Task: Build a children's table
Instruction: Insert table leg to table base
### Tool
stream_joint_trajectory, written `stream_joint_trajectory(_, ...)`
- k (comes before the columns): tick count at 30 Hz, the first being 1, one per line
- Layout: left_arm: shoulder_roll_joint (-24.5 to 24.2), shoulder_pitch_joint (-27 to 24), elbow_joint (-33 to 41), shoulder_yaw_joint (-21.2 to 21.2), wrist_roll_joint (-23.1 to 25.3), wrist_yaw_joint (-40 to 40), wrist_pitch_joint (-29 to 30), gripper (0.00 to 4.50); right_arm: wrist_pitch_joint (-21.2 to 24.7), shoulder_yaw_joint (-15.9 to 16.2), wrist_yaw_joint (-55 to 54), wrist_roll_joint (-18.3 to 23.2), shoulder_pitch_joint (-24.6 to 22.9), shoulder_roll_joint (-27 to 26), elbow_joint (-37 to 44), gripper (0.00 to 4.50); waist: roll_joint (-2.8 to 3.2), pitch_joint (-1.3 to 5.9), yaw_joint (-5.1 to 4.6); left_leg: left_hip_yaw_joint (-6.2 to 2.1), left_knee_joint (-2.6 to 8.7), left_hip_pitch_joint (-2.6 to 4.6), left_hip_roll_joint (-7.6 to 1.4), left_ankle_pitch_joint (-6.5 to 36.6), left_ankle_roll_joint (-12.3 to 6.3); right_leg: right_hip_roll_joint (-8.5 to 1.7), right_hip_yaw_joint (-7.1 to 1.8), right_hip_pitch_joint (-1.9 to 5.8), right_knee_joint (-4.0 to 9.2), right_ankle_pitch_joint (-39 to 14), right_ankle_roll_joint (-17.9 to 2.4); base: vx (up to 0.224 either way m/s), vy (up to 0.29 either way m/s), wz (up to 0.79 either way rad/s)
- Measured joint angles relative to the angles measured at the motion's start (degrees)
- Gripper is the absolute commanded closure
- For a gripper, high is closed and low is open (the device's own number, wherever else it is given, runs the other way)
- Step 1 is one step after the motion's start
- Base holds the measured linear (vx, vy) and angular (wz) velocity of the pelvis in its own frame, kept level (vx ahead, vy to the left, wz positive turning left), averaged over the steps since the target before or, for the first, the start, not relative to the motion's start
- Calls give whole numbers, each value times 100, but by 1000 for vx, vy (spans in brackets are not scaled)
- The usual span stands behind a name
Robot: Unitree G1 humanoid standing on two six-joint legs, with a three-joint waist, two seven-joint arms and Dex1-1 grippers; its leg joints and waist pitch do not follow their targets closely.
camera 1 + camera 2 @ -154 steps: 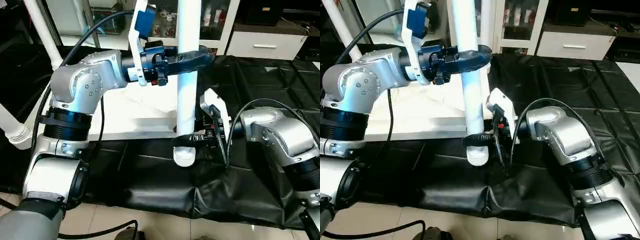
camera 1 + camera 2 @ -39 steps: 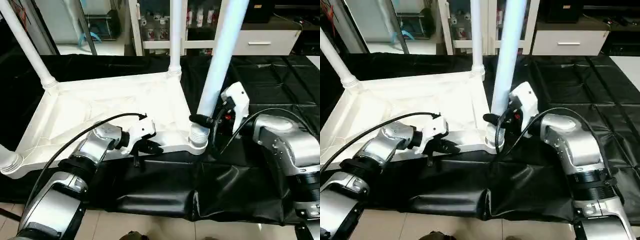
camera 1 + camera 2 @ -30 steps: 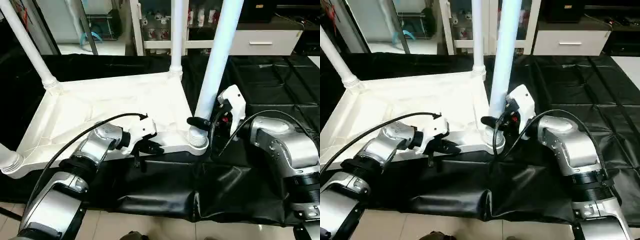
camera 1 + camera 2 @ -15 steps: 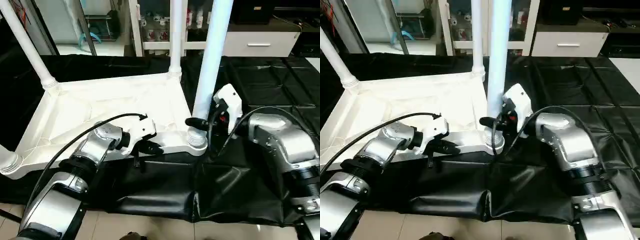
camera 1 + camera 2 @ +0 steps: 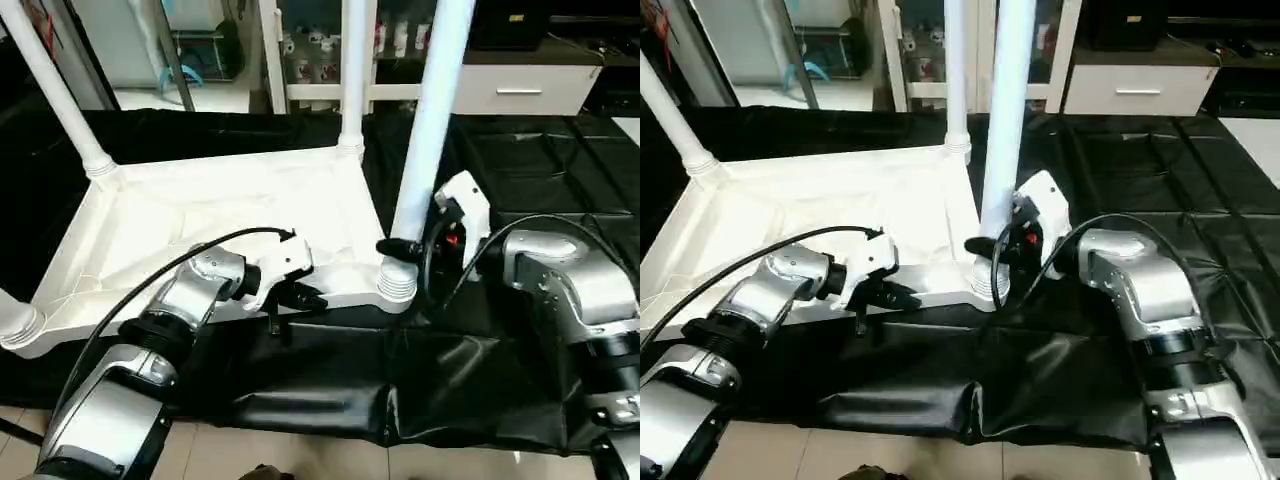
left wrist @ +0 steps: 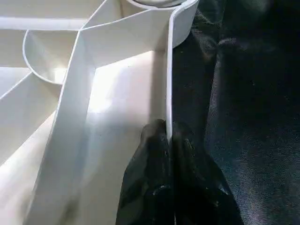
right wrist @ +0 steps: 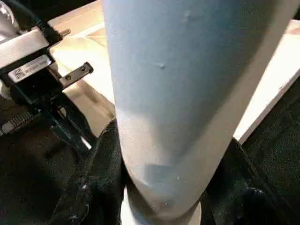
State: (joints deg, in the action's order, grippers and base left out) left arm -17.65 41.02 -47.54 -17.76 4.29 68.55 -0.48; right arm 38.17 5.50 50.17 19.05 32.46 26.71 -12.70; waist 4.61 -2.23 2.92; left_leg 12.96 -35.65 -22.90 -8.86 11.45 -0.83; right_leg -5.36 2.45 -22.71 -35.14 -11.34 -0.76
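About 5 s back the left gripper [image 5: 300, 298] held the leg [image 5: 425, 140] high, its base clear of the tabletop [image 5: 200, 225]. Now it pinches the tabletop's near rim, and the leg stands in the near-right corner socket [image 5: 396, 283], right gripper [image 5: 395, 247] around its base.

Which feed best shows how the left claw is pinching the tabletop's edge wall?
The left wrist view: the left claw is shut on the thin rim of the tabletop, one finger either side. Both eye views show that claw from the side at the tabletop's near edge; the right wrist view shows its camera housing beyond the leg.
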Motion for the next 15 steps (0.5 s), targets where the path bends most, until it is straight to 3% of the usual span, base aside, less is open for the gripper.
stream_joint_trajectory(15,20,0,-24,-6,45,-34,-40,450,-311,-308,-159,161,-179,-230,-284,266,-22,13,-6,1,0,6,0,0,1,0,-1,9,10,0,0,0,0,0)
